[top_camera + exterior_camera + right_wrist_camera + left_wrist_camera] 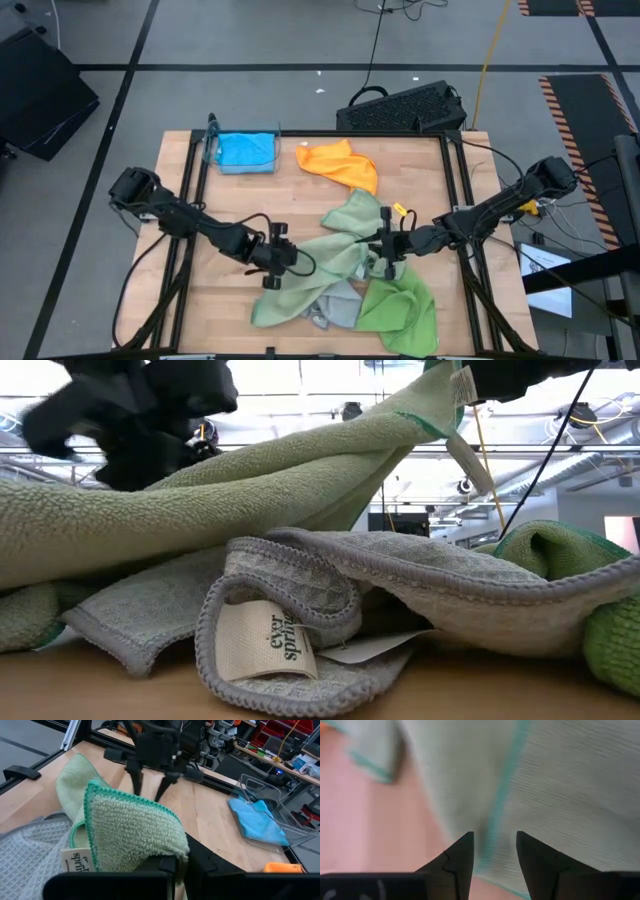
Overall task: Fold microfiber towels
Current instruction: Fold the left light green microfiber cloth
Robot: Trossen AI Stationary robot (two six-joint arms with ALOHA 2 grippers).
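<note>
A pale sage green towel (320, 255) with a teal hem stretches across the pile in mid-table. Its right end is raised, with my right gripper (385, 248) shut on it. My left gripper (275, 255) is open over the towel's left end, its fingers on either side of the teal hem (495, 820). A second pale green towel (350, 212) lies behind. A grey towel (400, 575) and a bright green towel (400, 305) lie under and beside the raised one. The orange towel (340, 165) lies at the back, and the blue towel (245, 150) sits in a clear bin. My left gripper has the sage towel's hem between its open fingers (460, 860), pointing steeply down; whether they touch the cloth I cannot tell. My right gripper pinches a hemmed corner (135, 835) of the sage towel, coming nearly level from the table's right. The cloth bunches over the fingers and hides the contact. This corner is lifted, and the rest slopes down onto the pile (250, 480).
A clear bin (215, 150) stands at the back left. A black metal frame (190, 190) runs along the table's sides. Bare wood (230, 210) shows left of the pile and at the back. A black case lies beyond the far edge.
</note>
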